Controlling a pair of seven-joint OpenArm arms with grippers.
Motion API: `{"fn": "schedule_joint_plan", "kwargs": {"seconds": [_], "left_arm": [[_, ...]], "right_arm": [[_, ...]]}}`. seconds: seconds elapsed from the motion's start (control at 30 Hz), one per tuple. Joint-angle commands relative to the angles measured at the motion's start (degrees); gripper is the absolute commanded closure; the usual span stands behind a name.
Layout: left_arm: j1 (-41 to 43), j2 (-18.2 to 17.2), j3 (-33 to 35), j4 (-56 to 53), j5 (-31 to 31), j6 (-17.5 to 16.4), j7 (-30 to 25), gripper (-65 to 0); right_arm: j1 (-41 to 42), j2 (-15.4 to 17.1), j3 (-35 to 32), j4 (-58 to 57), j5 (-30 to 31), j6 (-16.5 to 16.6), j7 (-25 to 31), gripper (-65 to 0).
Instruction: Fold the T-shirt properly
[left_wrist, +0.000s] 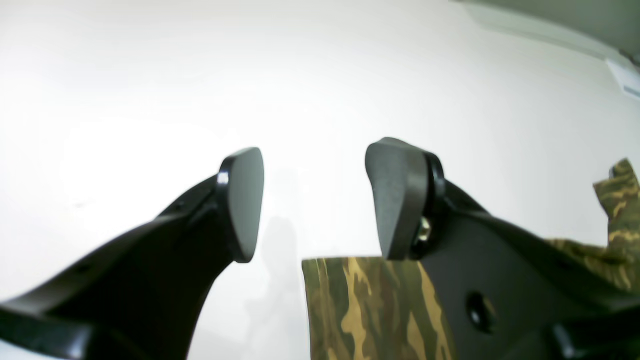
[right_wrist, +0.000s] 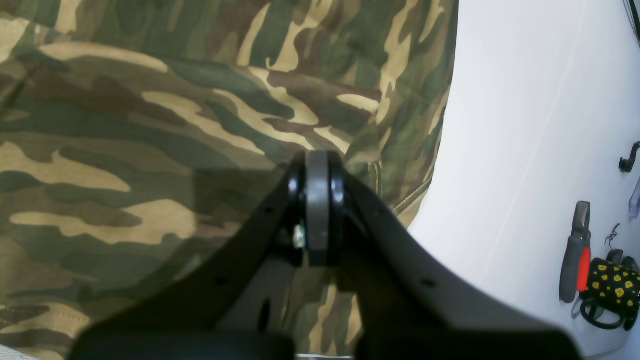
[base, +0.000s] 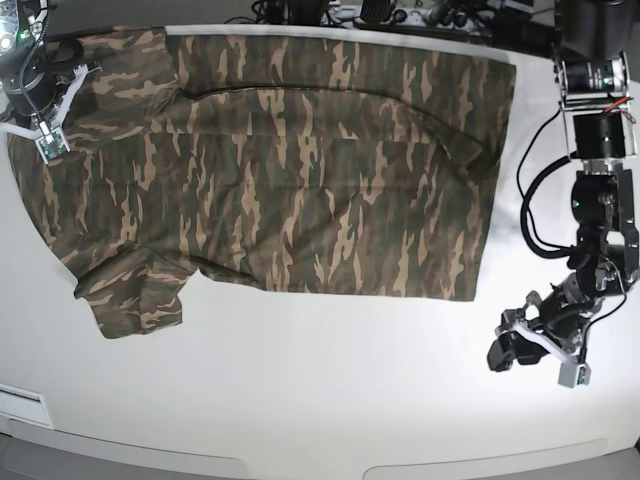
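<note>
Right now the T-shirt (base: 290, 165) lies spread flat on the white table (base: 330, 400), one side already turned in along a fold line near the far edge, one sleeve sticking out at the near corner.

Left gripper (left_wrist: 320, 200): jaws spread wide, nothing btwn them. It hangs over bare table, w/ the shirt's hem corner just below and behind the jaws and a bit more cloth off to their right side. So released, clear of the cloth.

Right gripper (right_wrist: 317, 200): jaws clenched pad to pad, sitting over the shirt near its edge. Can't tell if a pinch of fabric is caught btwn the pads or if they only press closed above it; no cloth shows in the seam.

Step in hand, as I read it: set up the next fold. To do it well:
- bring left jaws back onto the hem corner, one pad under, one over, grab both layers
- right side should grip the matching edge so both ends lift level
- carry the edge across low, keep cloth taut, no drag wrinkles
- lay down so edges line up, then let go

Count: 1 shirt, 2 grippers, 1 table. Beyond the right jaws, well apart on the table: 1 red-handled tool (right_wrist: 576, 252), 1 black mug w/ yellow spots (right_wrist: 612, 290).
</note>
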Motion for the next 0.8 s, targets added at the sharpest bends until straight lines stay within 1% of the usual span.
{"fn": "schedule_joint_plan", "kwargs": {"seconds": [0.0, 0.13, 0.2, 0.33, 0.43, 0.6, 0.77], "left_arm": [[-1.14, -0.92, -0.44, 0.79, -0.59, 0.68, -1.4, -36.5], [1.16, -0.59, -0.46, 0.79, -0.09, 6.78, -0.96, -36.4], [2.78, -0.44, -0.46, 0.79, 0.2, 7.89, -0.13, -36.4], [6.38, -0.28, -0.44, 0.79, -1.01, 7.76, -0.13, -36.4], [7.91, 0.13, -0.44, 0.76, -2.01, 5.84, -0.11, -36.4], [8.98, 1.38, -0.33, 0.33, -1.18, 5.79, -0.17, -36.4], [8.72, 3.08, -0.33, -5.05, 0.02, 5.64, -1.77, -36.4]], "right_arm": [[-0.13, 0.81, 0.52, 0.87, -0.44, -0.42, 0.72, 0.0], [-0.13, 0.81, 0.52, 0.87, -0.44, -0.44, 0.7, 0.0], [-0.13, 0.81, 0.52, 0.87, -0.44, -0.42, 0.72, 0.0], [-0.15, 0.81, 0.52, 0.87, -0.44, -0.44, 0.7, 0.0], [-0.13, 0.81, 0.52, 0.87, -0.42, -0.44, 0.72, 0.0], [-0.13, 0.81, 0.52, 0.87, -0.44, -0.44, 0.72, 0.0], [-0.13, 0.81, 0.52, 0.87, -0.44, -0.44, 0.68, 0.0]]}}
